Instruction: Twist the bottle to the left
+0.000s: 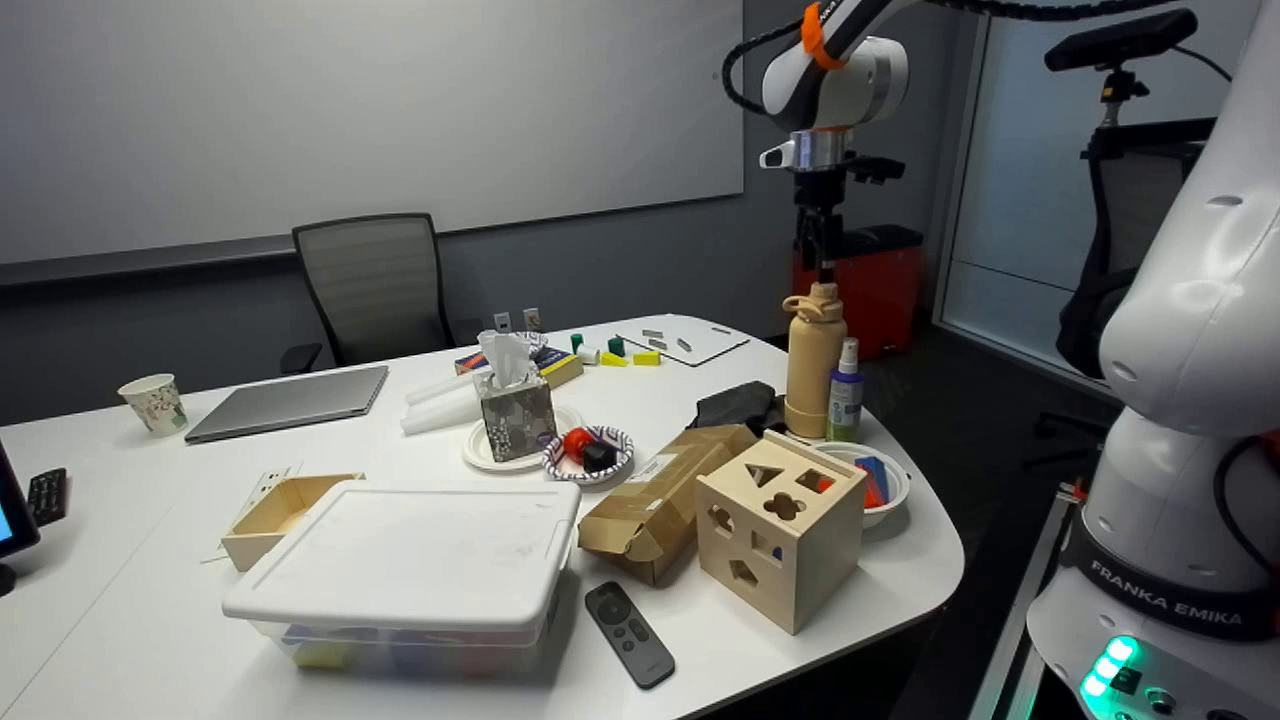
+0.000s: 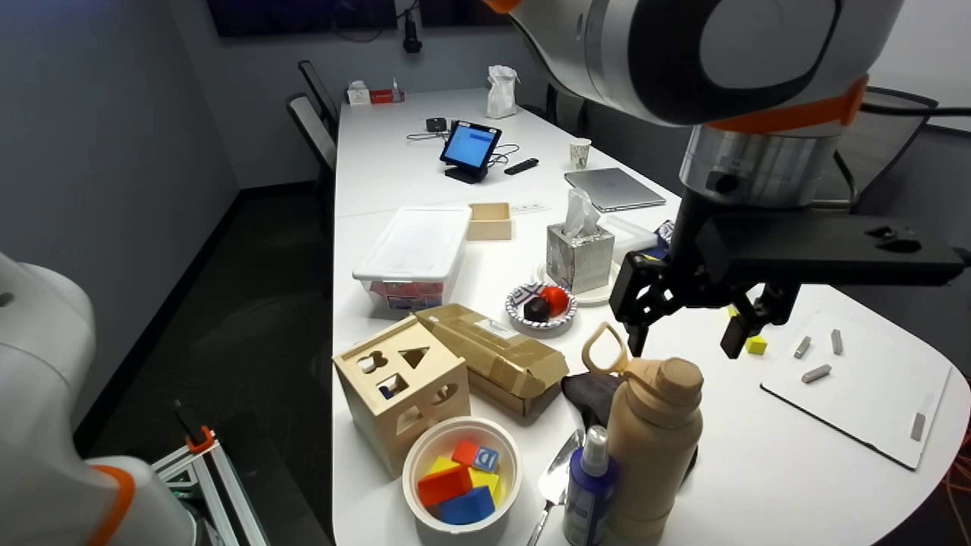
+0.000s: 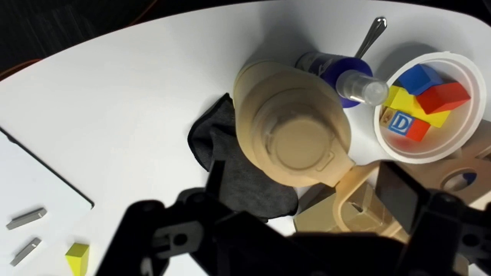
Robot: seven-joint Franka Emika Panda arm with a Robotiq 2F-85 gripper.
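Note:
The bottle is tall, slim and tan all over, with a round cap and a carry loop. It stands upright near the table's end in both exterior views (image 1: 815, 370) (image 2: 654, 447). The wrist view shows the bottle (image 3: 301, 143) from above, its loop pointing to the lower right. My gripper (image 1: 826, 268) points straight down just above the cap. In an exterior view the gripper (image 2: 685, 345) has its fingers spread apart with nothing between them. In the wrist view the open gripper (image 3: 307, 178) has its right finger overlapping the loop; I cannot tell whether they touch.
A purple spray bottle (image 2: 590, 493) stands right beside the bottle. A bowl of blocks (image 2: 463, 474), a wooden shape-sorter cube (image 1: 782, 525) and a cardboard box (image 1: 665, 495) are close by. A dark cloth (image 3: 249, 176) lies at the bottle's base. A whiteboard panel (image 2: 865, 394) lies farther off.

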